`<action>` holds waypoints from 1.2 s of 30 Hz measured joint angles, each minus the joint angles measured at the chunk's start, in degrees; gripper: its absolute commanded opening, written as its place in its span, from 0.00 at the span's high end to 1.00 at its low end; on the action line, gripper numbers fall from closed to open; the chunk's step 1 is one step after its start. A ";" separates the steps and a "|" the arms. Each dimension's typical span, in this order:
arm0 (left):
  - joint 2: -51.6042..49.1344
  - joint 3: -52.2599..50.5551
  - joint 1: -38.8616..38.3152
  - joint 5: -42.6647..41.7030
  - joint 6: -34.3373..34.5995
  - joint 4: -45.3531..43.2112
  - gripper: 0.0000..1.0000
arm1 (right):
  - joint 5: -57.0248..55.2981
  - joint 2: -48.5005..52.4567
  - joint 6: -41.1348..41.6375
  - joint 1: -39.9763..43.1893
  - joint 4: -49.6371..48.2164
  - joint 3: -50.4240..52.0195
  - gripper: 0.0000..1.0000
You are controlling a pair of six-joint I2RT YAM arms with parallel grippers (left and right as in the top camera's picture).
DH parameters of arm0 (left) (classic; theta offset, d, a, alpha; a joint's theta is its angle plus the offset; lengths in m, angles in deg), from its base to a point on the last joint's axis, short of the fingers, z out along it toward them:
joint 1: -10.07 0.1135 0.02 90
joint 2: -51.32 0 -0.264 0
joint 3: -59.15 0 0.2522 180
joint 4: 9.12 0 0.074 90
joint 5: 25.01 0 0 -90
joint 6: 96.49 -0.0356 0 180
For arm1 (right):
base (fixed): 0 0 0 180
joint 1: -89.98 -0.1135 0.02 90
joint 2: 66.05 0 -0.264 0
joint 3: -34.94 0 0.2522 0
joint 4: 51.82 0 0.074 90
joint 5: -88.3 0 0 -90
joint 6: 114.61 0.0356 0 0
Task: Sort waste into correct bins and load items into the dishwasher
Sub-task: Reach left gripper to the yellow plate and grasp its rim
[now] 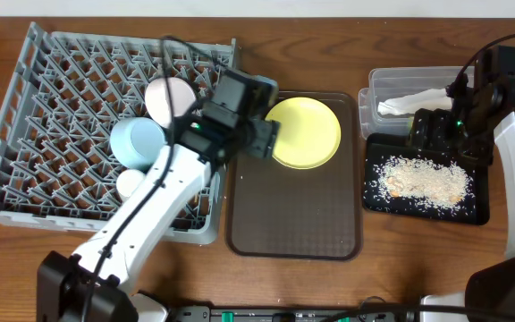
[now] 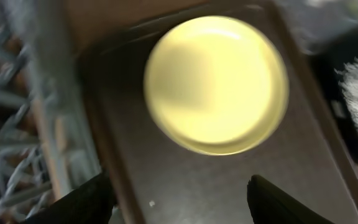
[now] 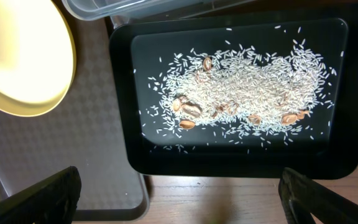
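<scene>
A round yellow plate point(image 1: 304, 132) point(image 2: 216, 84) lies on the far end of the brown serving tray point(image 1: 293, 215). My left gripper point(image 1: 271, 136) point(image 2: 179, 205) hovers open at the plate's left edge, nothing between its fingers. The grey dishwasher rack point(image 1: 52, 98) holds a white bowl point(image 1: 170, 98), a light blue bowl point(image 1: 139, 143) and a small off-white cup point(image 1: 130, 183). Rice crumbs point(image 1: 418, 177) point(image 3: 247, 87) cover the black tray point(image 1: 477, 210) point(image 3: 120, 93). A crumpled napkin point(image 1: 414, 103) sits in the clear tub point(image 1: 378, 82). My right gripper point(image 1: 433, 143) point(image 3: 182, 199) hangs open over the black tray's near edge, empty.
The brown serving tray point(image 2: 229, 180) point(image 3: 73, 149) lies between the rack and the black tray. The rack's wall point(image 2: 48, 124) runs close beside my left fingers. Bare wooden table point(image 3: 229, 199) shows below the black tray.
</scene>
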 measured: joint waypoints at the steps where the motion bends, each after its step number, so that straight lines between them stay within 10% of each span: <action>1: -0.15 0.39 -0.98 -0.13 -1.66 -0.68 0.25 | 0.00 0.02 0.00 0.00 0.00 0.00 0.01; 20: -24.09 1.31 -12.22 -1.03 -18.53 -11.65 0.23 | 0.00 0.00 0.00 0.00 0.00 0.00 0.01; 29: -27.76 1.57 -12.92 -0.94 -16.31 -11.10 0.65 | 0.00 0.02 0.00 0.00 -0.02 0.00 0.01; 36: -27.74 1.88 -15.67 -0.96 -15.28 -9.66 0.77 | 0.00 0.02 0.00 0.00 0.00 0.00 0.01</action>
